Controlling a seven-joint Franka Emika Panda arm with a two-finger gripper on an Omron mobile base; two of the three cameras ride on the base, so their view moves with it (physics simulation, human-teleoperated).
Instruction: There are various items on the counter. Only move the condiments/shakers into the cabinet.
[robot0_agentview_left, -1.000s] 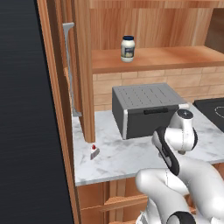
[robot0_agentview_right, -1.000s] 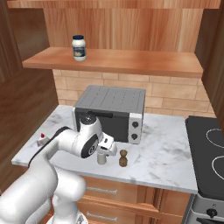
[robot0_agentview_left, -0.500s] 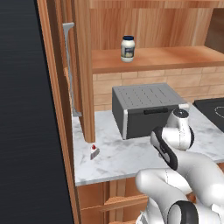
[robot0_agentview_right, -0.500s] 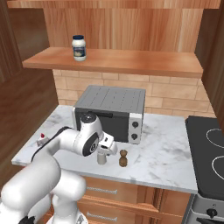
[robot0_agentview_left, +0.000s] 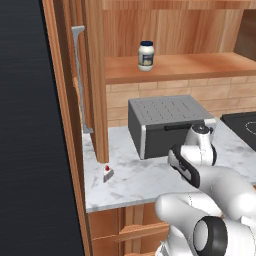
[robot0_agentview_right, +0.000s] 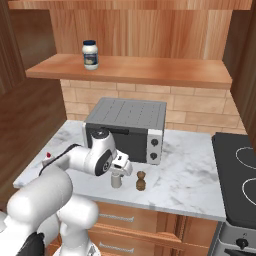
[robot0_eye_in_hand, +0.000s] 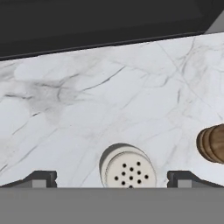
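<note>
- While its jaws stand wide apart, the end effector (robot0_eye_in_hand: 112, 178) hangs directly over the grey shaker (robot0_eye_in_hand: 127, 171), gripping nothing.
- Shaker (robot0_agentview_right: 116, 179) and brown pepper mill (robot0_agentview_right: 141, 181) stand side by side on the worktop (robot0_agentview_right: 190, 180), before the toaster oven (robot0_agentview_right: 126, 128).
- Blue-lidded jar (robot0_agentview_right: 90, 54) sits on the cabinet shelf (robot0_agentview_right: 150, 71).

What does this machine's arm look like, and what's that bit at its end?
The arm is glossy white, built of rounded tube segments with dark grey discs at the joints. Its tool ends in two small dark grey finger tips. No cables are visible.
</note>
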